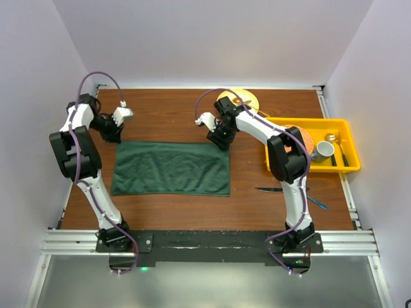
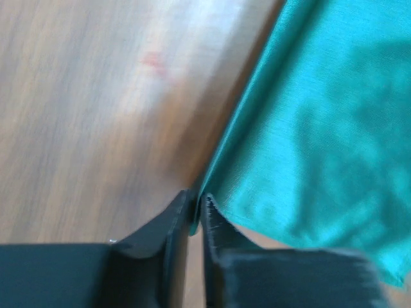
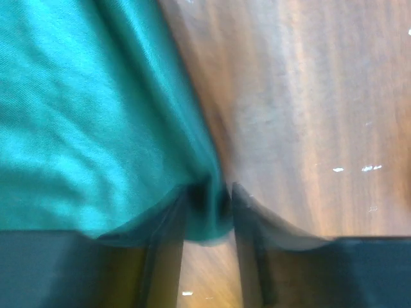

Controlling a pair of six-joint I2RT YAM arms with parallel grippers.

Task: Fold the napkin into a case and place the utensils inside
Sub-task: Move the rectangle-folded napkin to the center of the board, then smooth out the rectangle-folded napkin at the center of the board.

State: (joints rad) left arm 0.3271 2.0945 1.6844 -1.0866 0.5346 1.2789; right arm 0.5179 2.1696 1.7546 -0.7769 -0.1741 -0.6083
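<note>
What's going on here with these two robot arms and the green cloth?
Two robot arms are folding a dark green napkin on a wooden table. It lies as a flat rectangle, and the left tool and right tool each open at one of its far corners. The knife and blue fork lie on the table to the right, not yet tucked in.

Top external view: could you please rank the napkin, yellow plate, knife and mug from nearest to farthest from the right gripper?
1. napkin, its far right corner at the right gripper.
2. yellow plate, just beyond, on the far side.
3. knife, nearer the arm bases, rightward.
4. mug, in the yellow bin, rightmost.
</note>
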